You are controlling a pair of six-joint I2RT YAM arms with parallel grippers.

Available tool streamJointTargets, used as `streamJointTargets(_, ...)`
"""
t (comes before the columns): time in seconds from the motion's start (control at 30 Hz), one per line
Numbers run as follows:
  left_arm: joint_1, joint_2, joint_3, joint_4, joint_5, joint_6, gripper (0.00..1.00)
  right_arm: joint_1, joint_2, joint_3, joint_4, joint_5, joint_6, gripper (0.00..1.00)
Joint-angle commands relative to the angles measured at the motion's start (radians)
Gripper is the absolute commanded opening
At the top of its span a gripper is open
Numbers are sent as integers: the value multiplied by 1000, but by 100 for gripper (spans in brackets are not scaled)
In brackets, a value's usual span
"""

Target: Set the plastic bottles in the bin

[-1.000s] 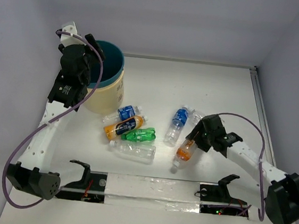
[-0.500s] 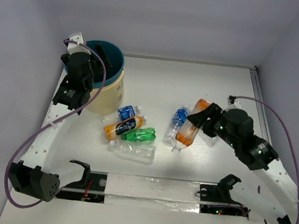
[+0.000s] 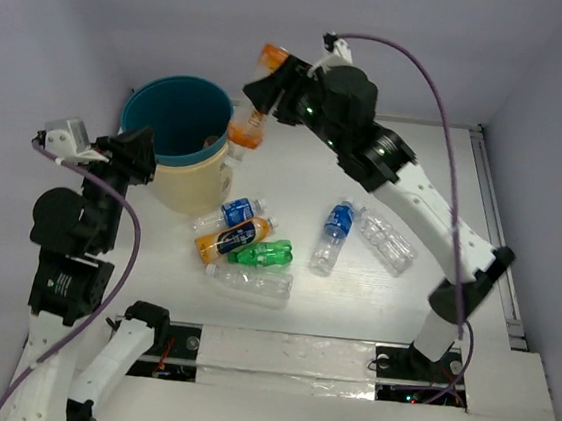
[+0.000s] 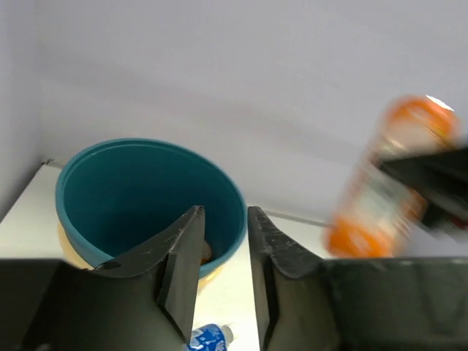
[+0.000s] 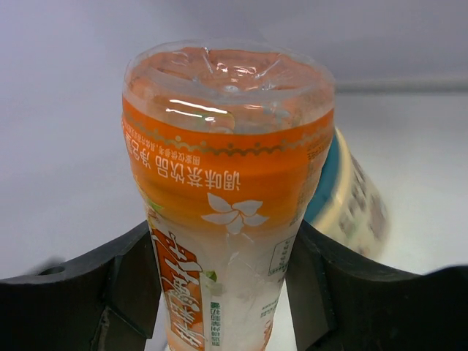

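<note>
My right gripper [image 3: 265,90] is shut on an orange bottle [image 3: 255,99], held high and tilted beside the right rim of the bin [image 3: 199,187]. In the right wrist view the bottle [image 5: 227,183] stands between my fingers [image 5: 131,285], with the bin's wall [image 5: 358,201] behind it. My left gripper [image 3: 138,150] is nearly shut and empty, just near-left of the bin. Its view looks into the teal bin [image 4: 124,190], where something orange lies at the bottom, and shows the held bottle [image 4: 387,183] blurred.
On the table near the bin lie a blue-labelled bottle [image 3: 241,210], an orange one [image 3: 230,238], a green one [image 3: 262,255] and a clear one [image 3: 250,283]. Farther right lie another blue-labelled bottle [image 3: 333,234] and a clear one [image 3: 386,240].
My right arm has lifted the orange bottle off the table and carried it up and left to the bin's rim. My left gripper has pulled back from over the bin toward the near left.
</note>
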Motion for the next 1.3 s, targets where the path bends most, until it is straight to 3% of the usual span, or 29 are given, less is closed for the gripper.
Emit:
streamJointTargets(0.0,3,-52,-39,-38,86,12,25,2,163,309,110,-13,-96,63)
streamJointTargets(0.1,3,-96,-65,-75,144,-8,25,12,340,494,139,-7,-118,63)
streamJointTargets(0.23,3,-123,-119,-83,241,-37,29,12,454,530,286,14,-131,62)
streamJointTargets(0.43,3,-140,-149,-83,316,-65,34,34,604,639,334,7,-191,64)
streamJointTargets(0.5,3,-142,-149,-77,351,-74,35,35,621,636,337,10,-219,67)
streamJointTargets(0.67,3,-142,-130,-77,393,-92,46,44,618,605,325,-13,-243,100)
streamJointTargets(0.83,3,-108,-110,-63,520,-115,59,44,536,578,292,-15,-296,100)
streamJointTargets(0.93,3,-68,-131,-8,606,-149,60,33,425,439,285,34,-331,100)
streamJointTargets(1.03,3,-22,-152,60,664,-180,57,-7,201,224,303,56,-345,81)
streamJointTargets(1.07,-24,-11,-162,75,675,-186,51,-24,69,43,331,57,-342,60)
streamJointTargets(1.13,-78,35,-166,113,651,-197,48,-82,-67,-145,348,51,-314,35)
streamJointTargets(1.17,-178,47,-168,126,568,-197,47,-102,-136,-321,349,48,-303,22)
streamJointTargets(1.27,-378,142,-151,137,323,-167,46,-181,-386,-616,302,39,-280,16)
